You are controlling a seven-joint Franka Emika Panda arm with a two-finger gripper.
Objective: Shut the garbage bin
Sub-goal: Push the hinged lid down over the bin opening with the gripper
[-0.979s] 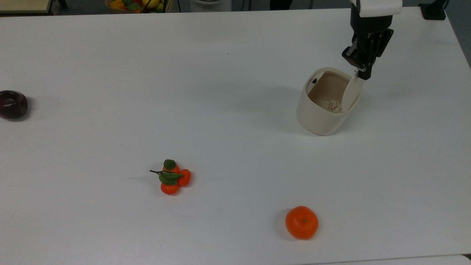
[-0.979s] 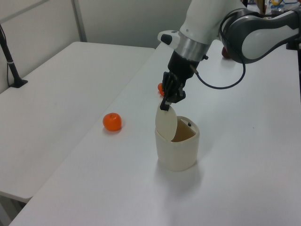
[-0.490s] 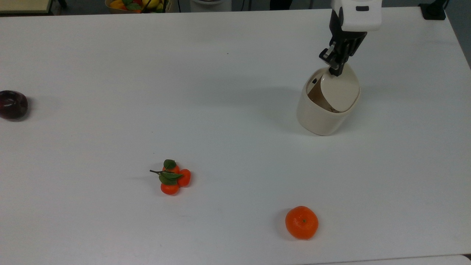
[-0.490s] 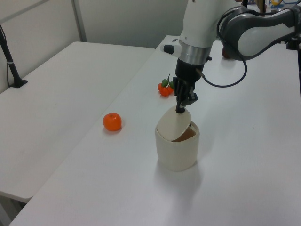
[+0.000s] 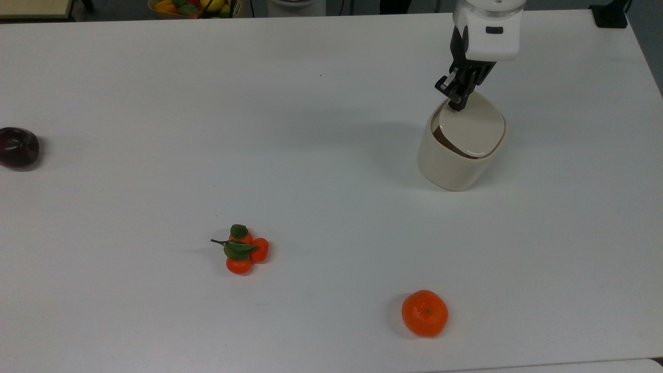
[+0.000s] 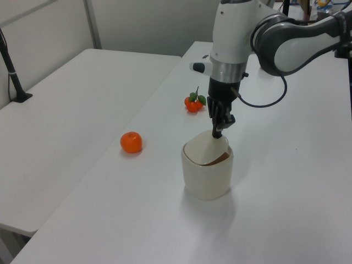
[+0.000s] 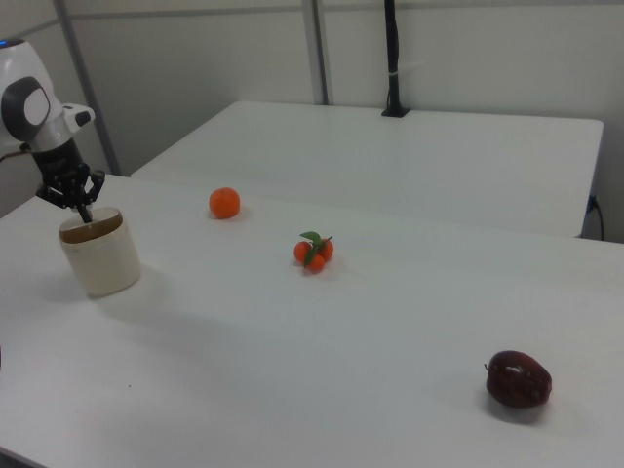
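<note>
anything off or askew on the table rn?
Only the garbage bin: its lid sits tilted, not flush, with a dark gap along the edge toward the top view's left. The gripper is at the lid's far corner. The orange, the small orange cluster and the dark red fruit lie apart, nothing spilled.

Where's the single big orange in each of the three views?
Top view: the orange sits bottom centre-right, below the garbage bin.
Left view, left of the bin.
Right view, upper left, right of the bin.
Shared landmark: the bin.
</note>
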